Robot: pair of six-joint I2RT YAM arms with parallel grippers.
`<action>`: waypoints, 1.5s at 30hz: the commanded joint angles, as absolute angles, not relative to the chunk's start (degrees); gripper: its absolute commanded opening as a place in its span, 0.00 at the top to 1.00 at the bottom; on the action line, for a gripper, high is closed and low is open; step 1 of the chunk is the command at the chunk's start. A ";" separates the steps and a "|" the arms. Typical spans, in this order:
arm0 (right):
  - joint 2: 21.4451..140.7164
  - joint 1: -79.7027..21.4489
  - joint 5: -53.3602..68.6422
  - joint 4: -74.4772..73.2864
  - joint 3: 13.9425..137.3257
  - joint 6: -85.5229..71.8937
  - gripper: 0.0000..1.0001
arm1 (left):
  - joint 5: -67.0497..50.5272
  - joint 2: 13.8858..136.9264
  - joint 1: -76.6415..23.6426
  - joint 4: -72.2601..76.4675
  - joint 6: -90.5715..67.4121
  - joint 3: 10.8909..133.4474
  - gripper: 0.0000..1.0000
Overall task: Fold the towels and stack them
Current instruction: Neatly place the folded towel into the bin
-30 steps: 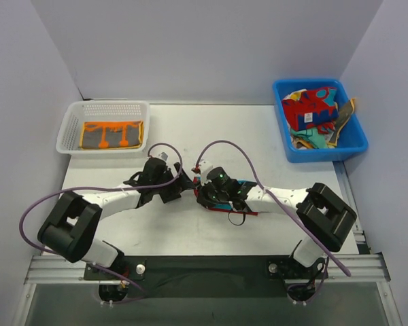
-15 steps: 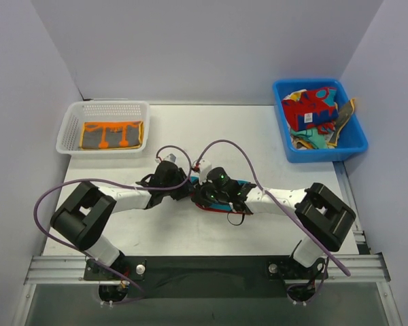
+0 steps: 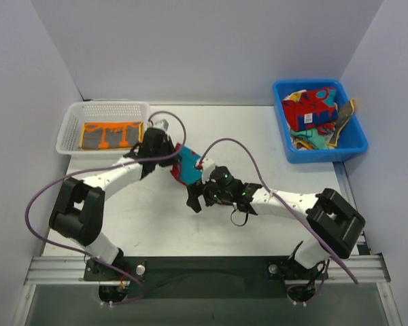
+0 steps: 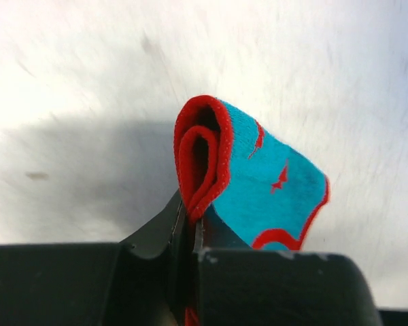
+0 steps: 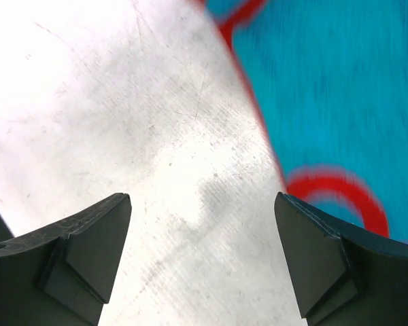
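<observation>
White tabletop (image 3: 258, 136) spreads out in front of me, scuffed and finely scratched, with pale walls closing it in on three sides. At the far left corner sits a white mesh basket (image 3: 71, 125), and an orange and grey towel (image 3: 111, 134) lies flat inside it. At the far right corner stands a blue bin (image 3: 353, 146) holding a loose heap of towels (image 3: 311, 109), red with blue and teal shapes on top.

My left pincer (image 3: 170, 160) reaches out over the middle of the table, a little toward the basket side. It is pressed together on a teal and red towel (image 3: 186, 167). From the left wrist, my left pincer (image 4: 188, 227) nips the red-hemmed edges, which are doubled over into a soft loop, and the teal and red towel (image 4: 265, 183) curves away to the right with a red border along its lower rim. A shadow falls on the table behind it; I cannot tell whether any of the cloth touches the surface.

My right pincer (image 3: 198, 197) sits just beside that towel, on its near side, with its fingers spread wide and nothing between them. From the right wrist, my right pincer (image 5: 200, 204) frames only bare table, and the teal and red towel (image 5: 340, 102) fills the upper right, blurred, with a red ring on it.
</observation>
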State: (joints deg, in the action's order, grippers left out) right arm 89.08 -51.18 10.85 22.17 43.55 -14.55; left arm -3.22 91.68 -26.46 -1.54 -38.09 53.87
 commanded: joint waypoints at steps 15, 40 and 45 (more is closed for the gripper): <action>82.44 -48.61 12.56 13.18 44.29 -12.04 0.10 | 2.45 109.06 -2.12 -37.26 -6.51 106.84 1.00; 89.03 -48.16 15.82 1.58 54.31 -10.72 0.10 | 12.30 121.99 5.71 -45.62 7.29 122.78 1.00; 89.30 -48.08 15.91 1.32 54.40 -10.72 0.10 | 13.54 121.73 6.15 -45.27 7.21 122.61 1.00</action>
State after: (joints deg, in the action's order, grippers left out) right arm 88.84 -48.40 15.11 2.66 52.16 -11.44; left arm 11.86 122.58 5.45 -45.93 6.33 120.79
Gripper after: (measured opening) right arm 0.903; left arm 0.097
